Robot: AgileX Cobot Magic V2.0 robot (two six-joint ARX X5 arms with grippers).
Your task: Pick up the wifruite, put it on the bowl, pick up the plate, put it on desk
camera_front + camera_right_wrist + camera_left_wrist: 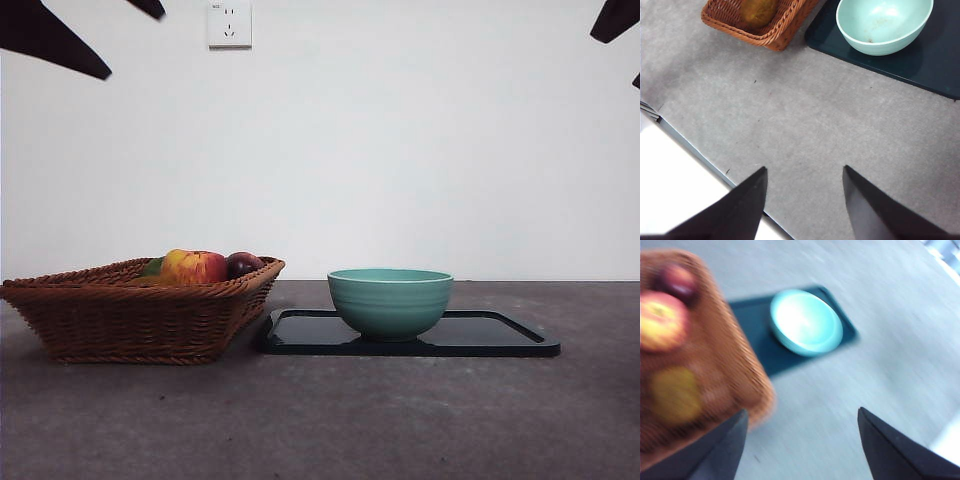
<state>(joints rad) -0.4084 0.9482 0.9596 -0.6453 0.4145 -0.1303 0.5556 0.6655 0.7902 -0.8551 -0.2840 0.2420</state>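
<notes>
Front view: bowl point(390, 300) stood on dark tray point(500, 335), right of wicker basket point(130, 315) on desk point(320, 420).
Wifruite point(757, 11): lay inside basket, near apple point(193, 267).
Left end effector point(802, 440): spread, empty, above desk.
Right end effector point(805, 197): spread, empty.

The front camera is looking level and close across the desk point(330, 420), while both wrist cameras are looking down from above, all sharing the bowl point(390, 300) and basket point(140, 310).
</notes>
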